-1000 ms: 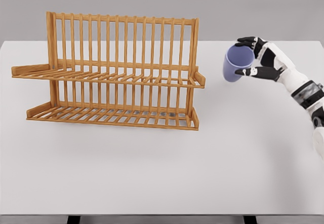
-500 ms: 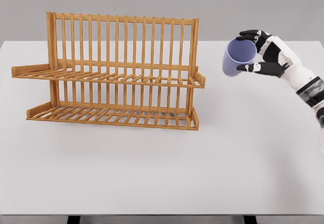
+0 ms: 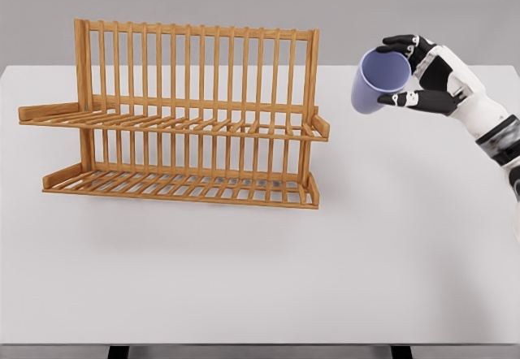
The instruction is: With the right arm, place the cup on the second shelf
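Observation:
A lavender cup (image 3: 379, 80) hangs in the air to the right of the wooden dish rack (image 3: 183, 115), tilted with its mouth turned up and toward me. My right hand (image 3: 406, 71) is shut on it, thumb below and fingers over the rim, the arm coming in from the right edge. The cup sits about level with the rack's upper shelf (image 3: 175, 122) and clear of its right end. The lower shelf (image 3: 179, 187) holds nothing. My left arm does not show.
The rack stands at the back left of a white table (image 3: 260, 278). A grey wall runs behind the table's far edge.
My right hand has lifted the cup higher and carried it slightly left toward the rack, tipping its mouth more upward.

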Motion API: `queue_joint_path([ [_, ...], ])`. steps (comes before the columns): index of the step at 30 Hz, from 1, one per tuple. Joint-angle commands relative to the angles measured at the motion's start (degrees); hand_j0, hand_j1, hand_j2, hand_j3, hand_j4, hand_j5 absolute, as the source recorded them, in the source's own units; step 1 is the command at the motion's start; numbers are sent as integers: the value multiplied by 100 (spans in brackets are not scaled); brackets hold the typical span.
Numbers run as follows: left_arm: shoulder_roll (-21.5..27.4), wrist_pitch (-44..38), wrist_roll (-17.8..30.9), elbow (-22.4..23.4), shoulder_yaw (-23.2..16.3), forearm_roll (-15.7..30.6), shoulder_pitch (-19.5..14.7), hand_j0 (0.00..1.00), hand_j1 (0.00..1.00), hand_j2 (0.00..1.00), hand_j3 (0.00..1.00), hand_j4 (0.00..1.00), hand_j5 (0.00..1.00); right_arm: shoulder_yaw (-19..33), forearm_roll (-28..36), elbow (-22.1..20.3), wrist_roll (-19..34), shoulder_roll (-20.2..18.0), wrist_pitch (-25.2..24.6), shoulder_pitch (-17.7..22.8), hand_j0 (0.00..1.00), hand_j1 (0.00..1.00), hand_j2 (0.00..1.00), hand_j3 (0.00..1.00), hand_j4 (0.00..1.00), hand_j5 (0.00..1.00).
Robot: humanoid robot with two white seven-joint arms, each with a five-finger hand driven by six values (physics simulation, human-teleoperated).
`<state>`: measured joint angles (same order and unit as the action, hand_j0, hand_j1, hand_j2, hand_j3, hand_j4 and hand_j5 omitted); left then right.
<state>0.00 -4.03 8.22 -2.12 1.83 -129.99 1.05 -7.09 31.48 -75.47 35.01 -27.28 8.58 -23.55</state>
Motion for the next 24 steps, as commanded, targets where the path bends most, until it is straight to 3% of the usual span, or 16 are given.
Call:
queue_joint_path([
  [1, 0, -1, 4, 1, 2, -1, 0, 100, 100, 100, 100, 100, 100, 6, 78, -73, -1, 4, -41, 0, 70, 70, 70, 70, 70, 70],
  [24, 0, -1, -5, 1, 2, -1, 0, 100, 100, 100, 100, 100, 100, -73, 113, -706, -1, 215, -137, -26, 70, 70, 70, 70, 70, 70],
])
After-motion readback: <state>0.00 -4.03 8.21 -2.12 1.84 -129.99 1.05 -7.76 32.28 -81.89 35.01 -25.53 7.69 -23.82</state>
